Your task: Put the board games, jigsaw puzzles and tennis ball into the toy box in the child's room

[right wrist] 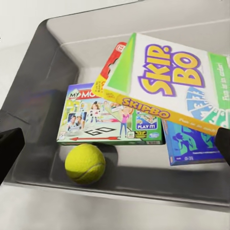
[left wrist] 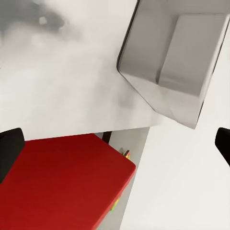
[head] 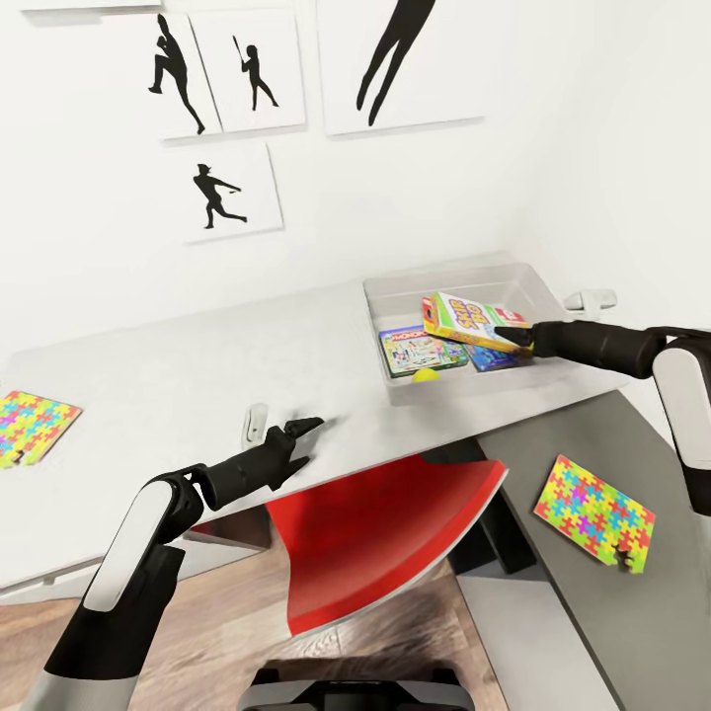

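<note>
Blue board game (right wrist: 189, 143) mostly hidden under SKIP BO box (right wrist: 172, 81), left jigsaw puzzle (head: 30, 427) cut by edge

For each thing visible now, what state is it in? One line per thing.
SKIP BO box: tilted inside the toy box, not lying flat.
MONOPOLY box: flat in the toy box.
Blue game box: flat in the toy box.
Tennis ball: inside the toy box.
Toy box: on the table.
Two jigsaw puzzles: one on the table, one on the lower grey surface, outside the box.
</note>
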Tool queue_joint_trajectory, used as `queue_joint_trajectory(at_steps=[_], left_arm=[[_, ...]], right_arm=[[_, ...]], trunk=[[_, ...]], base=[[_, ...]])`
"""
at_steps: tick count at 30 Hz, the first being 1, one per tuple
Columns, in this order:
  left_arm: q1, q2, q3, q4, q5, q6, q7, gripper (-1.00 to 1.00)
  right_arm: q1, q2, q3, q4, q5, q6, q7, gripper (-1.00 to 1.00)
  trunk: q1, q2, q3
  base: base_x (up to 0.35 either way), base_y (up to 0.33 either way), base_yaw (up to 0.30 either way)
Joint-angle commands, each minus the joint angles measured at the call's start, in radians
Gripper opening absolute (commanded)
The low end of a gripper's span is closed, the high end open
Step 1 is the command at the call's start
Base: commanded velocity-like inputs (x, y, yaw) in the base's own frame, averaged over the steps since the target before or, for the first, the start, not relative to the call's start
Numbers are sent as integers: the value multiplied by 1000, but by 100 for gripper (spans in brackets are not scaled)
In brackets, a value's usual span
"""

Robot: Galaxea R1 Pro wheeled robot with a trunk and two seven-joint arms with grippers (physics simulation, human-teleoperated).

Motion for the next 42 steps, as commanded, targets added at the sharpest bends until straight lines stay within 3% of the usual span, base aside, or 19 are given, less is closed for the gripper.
queue_joint_trajectory(at_steps=[1,10,27,42], left_arm=[[-1,1,-1,-1,10,-1,10,100],[-1,1,0,-1,10,0,10,100],[-1,2,1,0,9,1,10,100],[-1,2,0,-1,10,2,9,100]], right_arm=[[-1,-1,0,0,10,3,10,100],[-1,2,0,0,9,3,8,100],[-2,32,0,1,14,3,6,100],[-3,36,0,1,16,3,5,100]], trunk=[[1,-2,-1],[1,-2,-1],[1,-2,-1],[1,-2,-1]], base=[[-1,0,55],[-1,0,167],[0,0,260],[0,0,278]])
